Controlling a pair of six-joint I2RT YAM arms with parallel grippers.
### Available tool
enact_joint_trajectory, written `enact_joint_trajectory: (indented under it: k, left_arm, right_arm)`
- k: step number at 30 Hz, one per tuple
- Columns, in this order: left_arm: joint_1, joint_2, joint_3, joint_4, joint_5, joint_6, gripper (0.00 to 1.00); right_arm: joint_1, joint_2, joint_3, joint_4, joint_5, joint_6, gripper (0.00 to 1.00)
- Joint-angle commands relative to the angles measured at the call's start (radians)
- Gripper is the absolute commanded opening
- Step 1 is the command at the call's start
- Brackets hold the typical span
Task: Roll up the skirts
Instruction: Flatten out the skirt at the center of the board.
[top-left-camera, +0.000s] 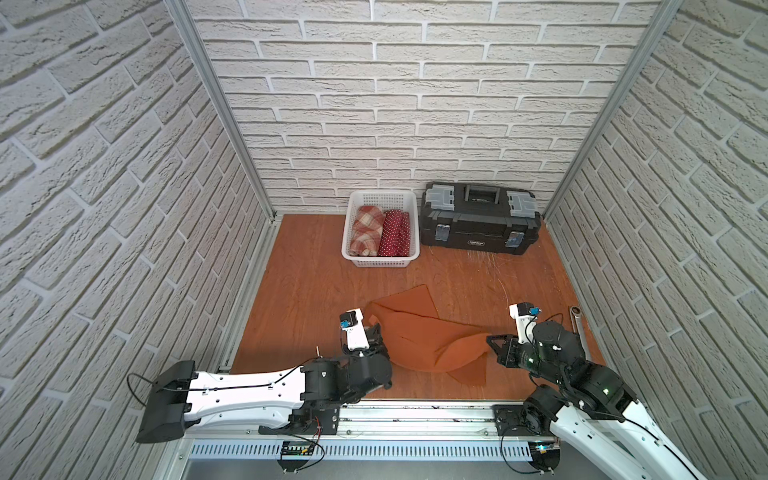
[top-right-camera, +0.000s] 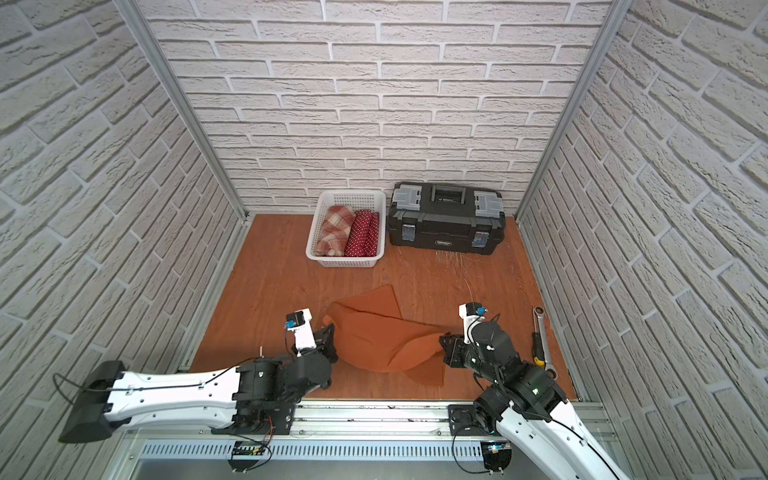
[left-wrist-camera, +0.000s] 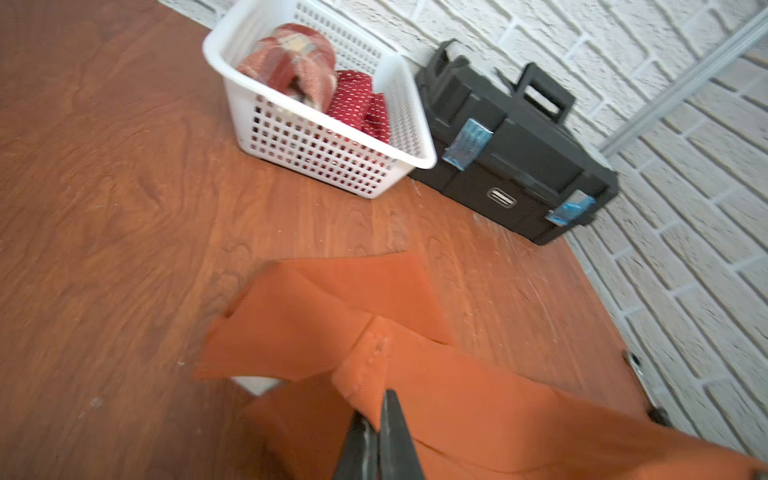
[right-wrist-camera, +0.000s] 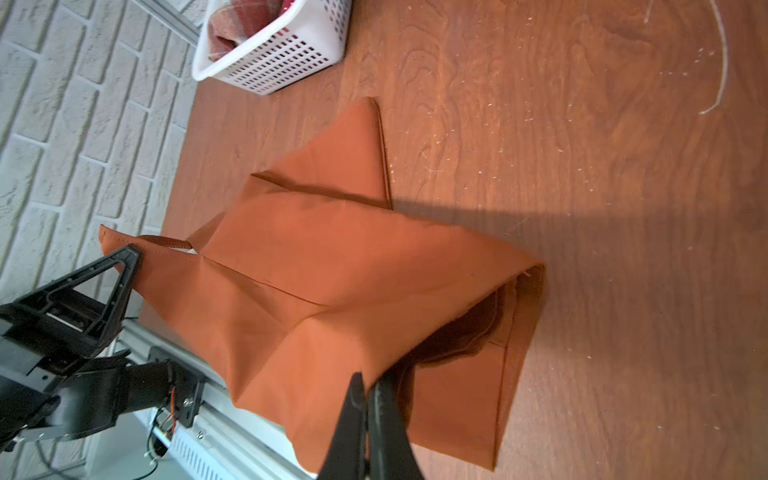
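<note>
Left gripper (left-wrist-camera: 379, 409): jaws pinched shut on one corner of the rust-orange skirt (top-left-camera: 415, 336), which sits nearer than the white mesh basket (top-left-camera: 380, 261). Right gripper (right-wrist-camera: 368, 388): jaws clamped on the opposite corner; the cloth sags crumpled between them, with one flap lying flat toward the basket. Ratchet wrench (top-left-camera: 577, 316): nearer than the basket, well to its right. Inside the basket: rolled plaid skirt (top-left-camera: 365, 230) and rolled polka-dot skirt (top-left-camera: 395, 233), touching. Black toolbox (top-left-camera: 478, 224): just beside the basket's right wall.
</note>
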Motion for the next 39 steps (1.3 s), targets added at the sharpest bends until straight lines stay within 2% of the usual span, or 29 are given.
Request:
enact_joint_trajectory:
  k: [1,2,5,7,9,10,13,18,22,26,31,32,33,34,36,39]
  left_arm:
    - [-0.196,0.05,0.133,-0.442,-0.289,-0.345,0.0]
    - [-0.246,0.092,0.184,-0.573,-0.317,-0.465,0.0]
    - [-0.317,0.242,0.334,-0.91,-0.337,-0.771,0.0]
    - [-0.323,0.331,0.421,-1.143,-0.365,-0.964,0.0]
    - [-0.312,0.401,0.469,-1.448,-0.434,-1.3,0.0]
    - [-0.289,0.409,0.468,-1.498,-0.46,-1.35,0.0]
    - [-0.183,0.375,0.46,-1.496,-0.551,-1.335,0.0]
    - [-0.003,0.343,0.524,-1.501,-0.652,-1.169,0.0]
    - [0.09,0.373,0.604,-1.503,-0.652,-1.007,0.0]
    - [0.085,0.45,0.643,-1.501,-0.651,-0.897,0.0]
    - [0.044,0.556,0.695,-1.503,-0.651,-0.765,0.0]
    - [0.031,0.591,0.727,-1.504,-0.653,-0.711,0.0]
    - [0.026,0.63,0.773,-1.502,-0.652,-0.586,0.0]
    - [0.021,0.644,0.795,-1.502,-0.654,-0.52,0.0]
    - [0.008,0.599,0.78,-1.501,-0.653,-0.552,0.0]
    - [0.001,0.556,0.735,-1.5,-0.652,-0.628,0.0]
  right_arm:
    - [0.014,-0.097,0.016,-0.035,-0.05,0.042,0.03]
    - [0.014,-0.131,0.028,-0.062,-0.047,0.054,0.03]
    - [0.013,-0.192,0.063,-0.089,-0.048,0.073,0.03]
    - [0.014,-0.192,0.081,-0.076,-0.038,0.072,0.03]
    - [0.014,-0.146,0.103,-0.07,0.005,0.054,0.03]
    - [0.014,-0.111,0.115,-0.065,0.043,0.045,0.03]
    - [0.012,0.018,0.139,0.023,0.156,0.008,0.02]
    - [0.006,0.328,0.206,0.174,0.306,-0.077,0.02]
    - [-0.011,0.492,0.251,0.307,0.299,-0.122,0.02]
    - [-0.013,0.556,0.261,0.36,0.266,-0.123,0.02]
    - [-0.014,0.544,0.243,0.349,0.261,-0.135,0.02]
    - [-0.014,0.54,0.24,0.346,0.261,-0.137,0.02]
    - [-0.014,0.54,0.241,0.341,0.258,-0.142,0.02]
    - [-0.014,0.541,0.249,0.325,0.257,-0.145,0.02]
    - [-0.014,0.542,0.252,0.29,0.243,-0.148,0.02]
    - [-0.015,0.538,0.213,0.284,0.285,-0.132,0.02]
